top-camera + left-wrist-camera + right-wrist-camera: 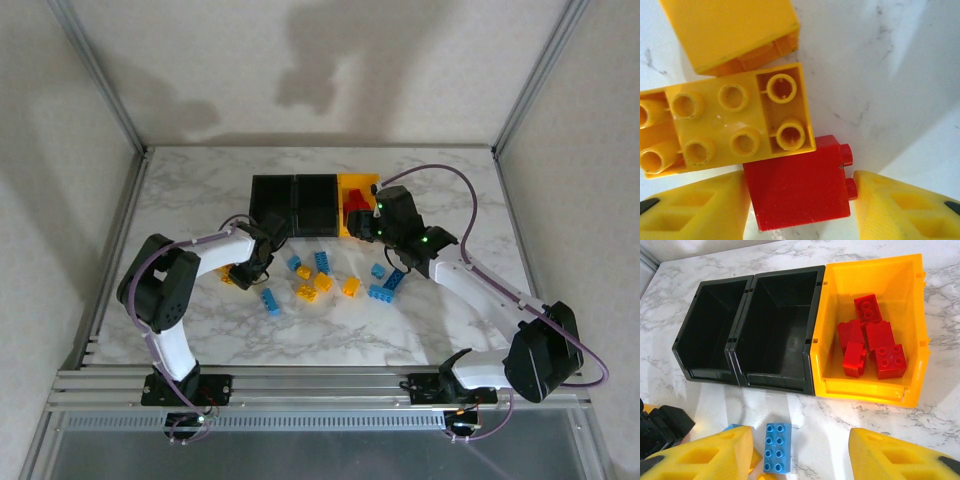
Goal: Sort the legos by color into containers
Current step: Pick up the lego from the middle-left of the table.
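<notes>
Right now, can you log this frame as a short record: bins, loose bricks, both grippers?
yellow bin: five red bricks inside
black bins: nothing seen inside
loose bricks: blue and yellow, on table before bins
left gripper: fingers either side of a red brick beside yellow bricks; grip unclear
right gripper: open, nothing held

Three bins are lined up across the upper part of the right wrist view. The left black bin (pixel 710 335) and middle black bin (pixel 775 330) are seen empty, while the yellow bin (pixel 835 310) at the right is loaded with five red bricks (pixel 890 360). Below them, blue bricks (pixel 321 262) and yellow bricks (pixel 351 286) are scattered. A single red brick (pixel 795 190) is laid on its side, touching a long yellow brick (pixel 725 125).
</notes>
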You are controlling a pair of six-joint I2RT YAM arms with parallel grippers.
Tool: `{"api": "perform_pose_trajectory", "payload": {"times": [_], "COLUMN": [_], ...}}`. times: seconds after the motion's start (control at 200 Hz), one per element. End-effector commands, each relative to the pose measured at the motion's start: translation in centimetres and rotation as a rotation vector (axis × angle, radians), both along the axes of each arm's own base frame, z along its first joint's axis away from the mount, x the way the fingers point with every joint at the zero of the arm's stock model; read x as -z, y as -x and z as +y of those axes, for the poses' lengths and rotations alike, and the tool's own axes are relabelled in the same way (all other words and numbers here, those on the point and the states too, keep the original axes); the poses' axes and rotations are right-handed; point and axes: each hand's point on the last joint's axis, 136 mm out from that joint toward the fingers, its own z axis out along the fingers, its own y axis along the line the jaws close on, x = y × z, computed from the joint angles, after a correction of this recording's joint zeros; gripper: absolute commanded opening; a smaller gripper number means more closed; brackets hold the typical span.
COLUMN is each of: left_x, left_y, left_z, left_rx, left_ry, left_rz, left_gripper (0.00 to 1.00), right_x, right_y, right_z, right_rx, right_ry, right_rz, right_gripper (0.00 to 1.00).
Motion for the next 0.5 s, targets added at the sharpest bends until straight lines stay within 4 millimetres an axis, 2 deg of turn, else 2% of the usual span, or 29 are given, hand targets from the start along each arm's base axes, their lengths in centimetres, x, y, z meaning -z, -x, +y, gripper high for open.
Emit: {"api": "perform_pose_trajectory", "payload": {"times": [0.0,0.115,0.235,0.496], "left_x": [1.8,1.5,0.0,-6.2], "left_y": [0.7,0.6,-0.1,-3.2], "left_z": [1.2,0.7,-0.5,-3.1], "left_rx": [-0.015,0.009,0.05,0.141], "left_ry": [-0.034,-0.004,0.026,0.094], "left_rz": [0.033,0.024,-0.015,-0.173], "left_gripper": [0.52,0.49,0.48,0.46], "right_x": [-0.9,-0.6,-0.8,-0.8], "right_y": [0.1,0.1,0.1,0.9], "right_z": [-0.2,-0.2,0.2,-0.6], "right_rx": [0.01,0.011,0.001,0.018], "right_ry": [-0.035,-0.038,-0.054,-0.056], "right_rz": [-0.012,-0.009,-0.007,0.0], "right_gripper": [0.53,0.53,0.53,0.53]}}
